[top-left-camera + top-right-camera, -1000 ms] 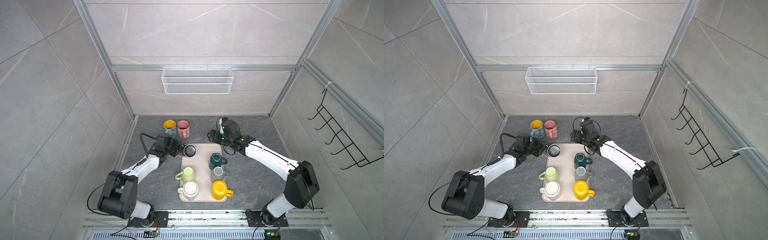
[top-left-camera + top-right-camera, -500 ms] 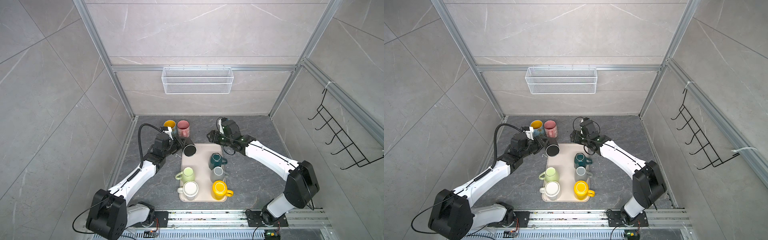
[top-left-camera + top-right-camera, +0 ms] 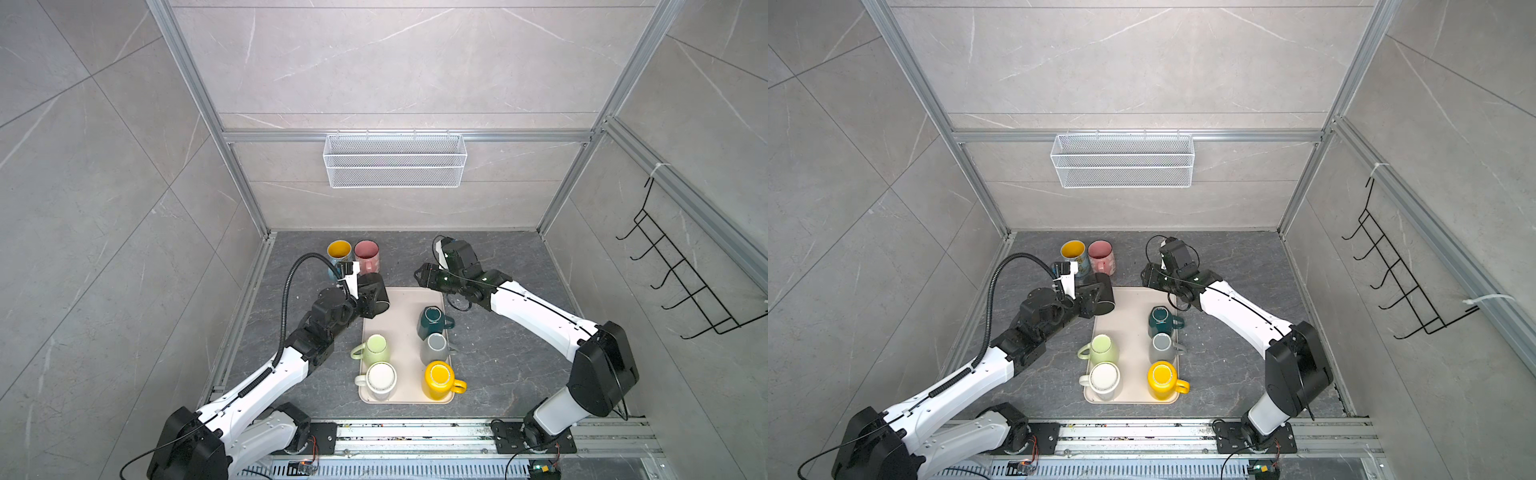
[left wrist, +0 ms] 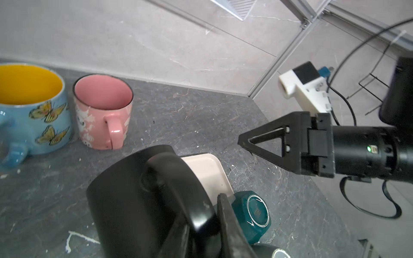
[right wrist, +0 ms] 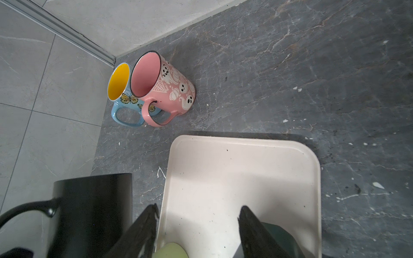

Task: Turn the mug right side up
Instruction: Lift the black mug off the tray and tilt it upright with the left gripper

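The black mug [image 3: 376,293] [image 3: 1102,297] hangs tilted on its side over the far-left corner of the cream tray [image 3: 403,299]. My left gripper [image 3: 365,301] [image 4: 205,214] is shut on the black mug's handle, which shows between its fingers in the left wrist view. My right gripper [image 3: 419,276] [image 5: 199,208] stands open and empty above the tray's far-right corner, a short way from the black mug [image 5: 93,207]. In the left wrist view the right gripper [image 4: 245,143] points toward the black mug [image 4: 134,201].
On the tray stand a teal mug [image 3: 432,322], a grey mug [image 3: 434,347], a light green mug [image 3: 374,349], a white mug [image 3: 380,376] and a yellow mug [image 3: 440,376]. A blue butterfly mug [image 3: 338,251] and a pink mug [image 3: 366,253] stand upright beyond the tray.
My left arm has risen and lifted the black mug off the tray's far-left corner, tipping it onto its side. The right arm has stayed about where it was.
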You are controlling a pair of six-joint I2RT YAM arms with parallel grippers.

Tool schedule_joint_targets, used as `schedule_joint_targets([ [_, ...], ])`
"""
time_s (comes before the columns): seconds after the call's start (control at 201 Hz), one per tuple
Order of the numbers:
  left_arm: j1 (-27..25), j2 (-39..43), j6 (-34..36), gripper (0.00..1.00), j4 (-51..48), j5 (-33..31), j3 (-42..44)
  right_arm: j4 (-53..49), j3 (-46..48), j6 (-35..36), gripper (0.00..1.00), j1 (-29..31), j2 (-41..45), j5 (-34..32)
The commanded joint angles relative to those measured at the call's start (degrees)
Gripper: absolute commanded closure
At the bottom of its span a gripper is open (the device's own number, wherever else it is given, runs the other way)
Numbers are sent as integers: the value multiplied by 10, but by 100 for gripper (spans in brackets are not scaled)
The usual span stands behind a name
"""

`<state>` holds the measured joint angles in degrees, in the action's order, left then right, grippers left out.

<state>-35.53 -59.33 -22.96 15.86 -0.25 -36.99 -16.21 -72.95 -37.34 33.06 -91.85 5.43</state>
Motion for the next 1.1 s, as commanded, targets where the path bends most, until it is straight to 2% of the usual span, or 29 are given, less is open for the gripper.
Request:
schedule_joint_targets([
  [0.0,-26,30,125,100,105,-63,-14,-20,-26,25,40,-2,7,11],
  [0.234,-58,39,240,100,119,-161,-12,-47,-76,70,41,-2,15,23],
  [0.393,-78,35,318,100,151,-209,-9,-46,-116,82,41,-2,7,69],
  [0.801,-104,-15,484,100,254,-247,-18,-78,-257,110,41,-3,-39,169],
  [1.095,-118,-87,635,100,403,-298,-23,-144,-353,129,42,-3,-70,203],
])
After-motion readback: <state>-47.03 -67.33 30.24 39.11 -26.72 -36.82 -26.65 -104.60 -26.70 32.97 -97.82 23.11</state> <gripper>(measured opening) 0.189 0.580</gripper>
